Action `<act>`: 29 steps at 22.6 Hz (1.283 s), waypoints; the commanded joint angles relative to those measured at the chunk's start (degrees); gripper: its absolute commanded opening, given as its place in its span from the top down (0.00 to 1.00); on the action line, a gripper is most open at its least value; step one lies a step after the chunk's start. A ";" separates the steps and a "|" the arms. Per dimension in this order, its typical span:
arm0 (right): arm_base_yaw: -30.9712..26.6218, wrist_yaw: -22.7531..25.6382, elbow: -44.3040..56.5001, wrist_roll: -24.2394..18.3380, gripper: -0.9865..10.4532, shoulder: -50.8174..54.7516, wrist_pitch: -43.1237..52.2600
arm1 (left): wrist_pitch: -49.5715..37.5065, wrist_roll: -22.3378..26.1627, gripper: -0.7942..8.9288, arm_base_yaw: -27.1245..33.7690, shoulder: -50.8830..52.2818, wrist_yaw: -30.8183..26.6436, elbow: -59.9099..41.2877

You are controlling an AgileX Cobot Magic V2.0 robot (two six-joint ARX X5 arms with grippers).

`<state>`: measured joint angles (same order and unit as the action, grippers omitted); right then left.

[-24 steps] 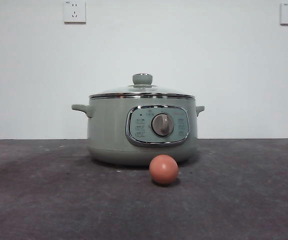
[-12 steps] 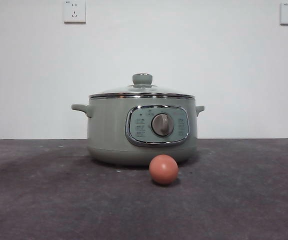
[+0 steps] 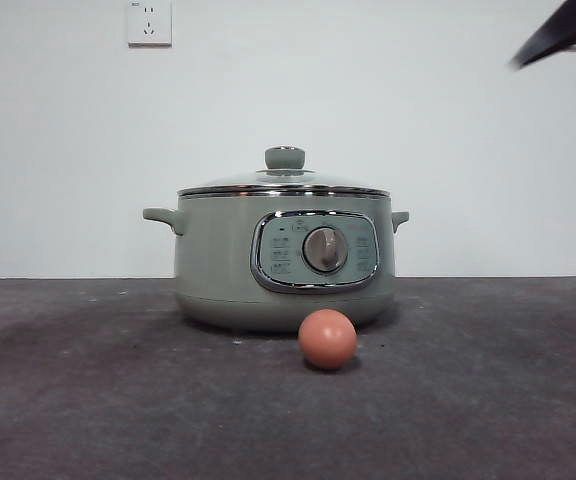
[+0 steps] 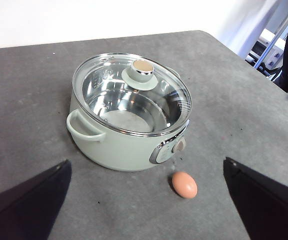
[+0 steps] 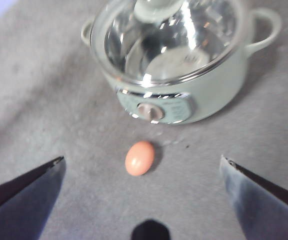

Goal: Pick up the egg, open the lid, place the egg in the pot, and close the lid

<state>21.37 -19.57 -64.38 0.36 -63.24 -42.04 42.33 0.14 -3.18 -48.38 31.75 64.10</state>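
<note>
Egg (image 3: pixel 327 339) is lying on the dark grey table (image 3: pixel 88 400), just in front of the pot (image 3: pixel 218 270) and below its silver dial (image 3: pixel 325 249), close to the base but apart from it. Pot is standing upright at the table's centre, control panel facing near. Lid (image 3: pixel 284 183) is sitting closed on the pot's rim, green knob (image 3: pixel 285 158) on top. Right gripper (image 5: pixel 141 200) is hovering high over the table's right side, jaws spread wide, holding nothing. Left gripper (image 4: pixel 144 200) is hanging high over the table's left side, jaws likewise parted and empty. A black arm tip (image 3: pixel 563 30) is showing at the front view's top right corner. White wall socket (image 3: pixel 149 22) is sitting behind.
</note>
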 commanded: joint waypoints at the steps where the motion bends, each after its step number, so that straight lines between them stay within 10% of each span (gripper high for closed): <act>1: 4.11 2.60 -0.09 2.60 0.36 -5.05 1.97 | -0.37 0.52 0.23 -0.15 0.04 0.20 0.17; 20: 14.67 10.01 -0.09 6.80 0.37 -27.85 10.29 | -3.72 0.55 0.23 -1.73 -1.53 0.24 0.17; 29: 14.69 9.97 -0.09 7.19 0.37 -27.10 10.25 | -16.00 6.99 0.23 -12.28 -27.26 0.11 14.19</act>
<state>35.99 -9.80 -64.49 6.90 -90.43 -31.99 26.57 5.17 -15.27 -74.65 31.70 78.15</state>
